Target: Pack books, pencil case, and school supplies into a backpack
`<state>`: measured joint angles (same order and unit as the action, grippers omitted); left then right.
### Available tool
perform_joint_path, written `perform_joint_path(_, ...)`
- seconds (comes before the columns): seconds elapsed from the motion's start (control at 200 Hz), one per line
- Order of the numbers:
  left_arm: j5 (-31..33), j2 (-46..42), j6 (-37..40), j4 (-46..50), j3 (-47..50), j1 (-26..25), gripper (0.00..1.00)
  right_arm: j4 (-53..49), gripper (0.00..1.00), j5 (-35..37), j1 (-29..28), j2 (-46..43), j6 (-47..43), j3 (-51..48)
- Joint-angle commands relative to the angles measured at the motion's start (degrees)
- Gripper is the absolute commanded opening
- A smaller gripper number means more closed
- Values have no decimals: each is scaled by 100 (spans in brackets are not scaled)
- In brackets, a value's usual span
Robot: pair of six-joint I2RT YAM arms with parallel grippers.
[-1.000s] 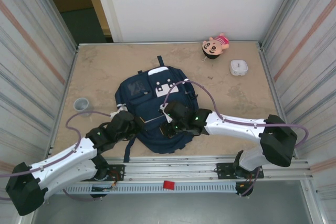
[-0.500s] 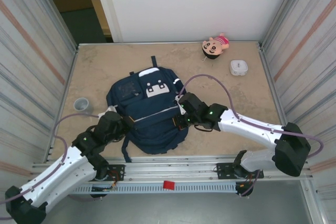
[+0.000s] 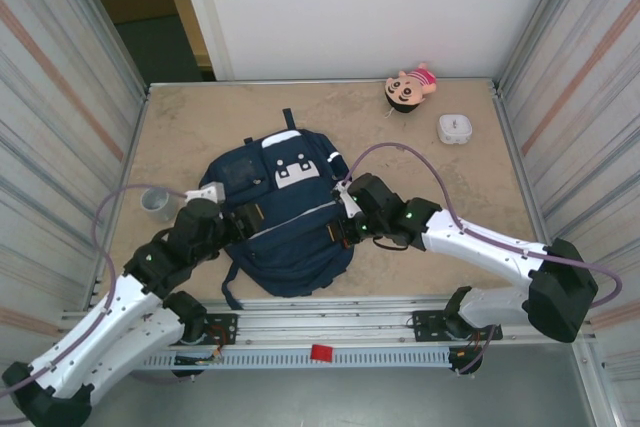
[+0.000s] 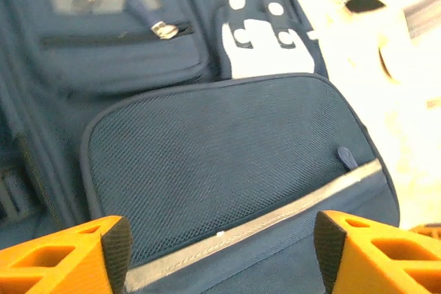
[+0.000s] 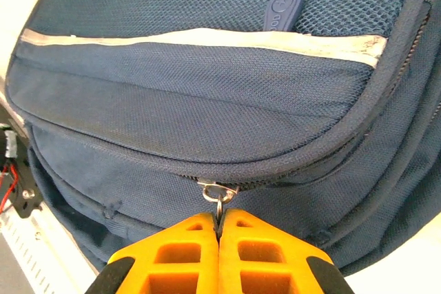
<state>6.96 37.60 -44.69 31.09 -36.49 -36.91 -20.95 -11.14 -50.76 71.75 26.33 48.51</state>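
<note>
The navy backpack (image 3: 290, 232) lies flat in the middle of the table, white patches toward the back. My right gripper (image 5: 219, 222) is shut on the metal zipper pull (image 5: 219, 196) of the bag's main zipper, at the bag's right side (image 3: 340, 230). Over the bag's left side, my left gripper (image 4: 224, 253) hangs open (image 3: 245, 219), its orange fingers (image 4: 76, 256) apart above the mesh pocket (image 4: 220, 149) and the pale stripe (image 4: 275, 222), holding nothing. The book, the pencil case and the small supplies are out of view.
A pink plush doll (image 3: 408, 88) and a white rounded box (image 3: 455, 129) lie at the back right. A grey cup sits by the left wall. Metal walls close both sides; a rail runs along the near edge.
The backpack has slid a little to the left. My right gripper moved right along the bag's edge with the zipper pull. My left arm swung up and back to the bag's left side.
</note>
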Motion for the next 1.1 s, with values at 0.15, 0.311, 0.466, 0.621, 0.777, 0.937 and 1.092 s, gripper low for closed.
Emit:
perform_joint_path(0.15,-580,1235,3355,-1242,-561,-730,70,195,0,-457,134,-196,-76,-13)
perform_joint_path(0.311,-740,1908,5282,-1918,-523,-1473,72,205,0,-509,161,-187,-49,-9)
perform_joint_path(0.466,-886,2518,6178,-2131,-557,-1539,72,196,0,-573,199,-210,-57,-10)
perform_joint_path(0.621,-621,3018,6504,-2404,-616,-1548,57,160,0,-577,227,-206,-60,-17)
perform_joint_path(0.777,-725,3215,6714,-2564,-610,-1572,32,131,0,-548,297,-236,-27,-17)
perform_joint_path(0.937,-707,2906,6844,-2738,-296,-1590,0,-319,0,30,692,-179,197,48)
perform_joint_path(1.092,-713,2630,7023,-2533,-106,-1589,0,-800,0,457,1150,-112,201,137)
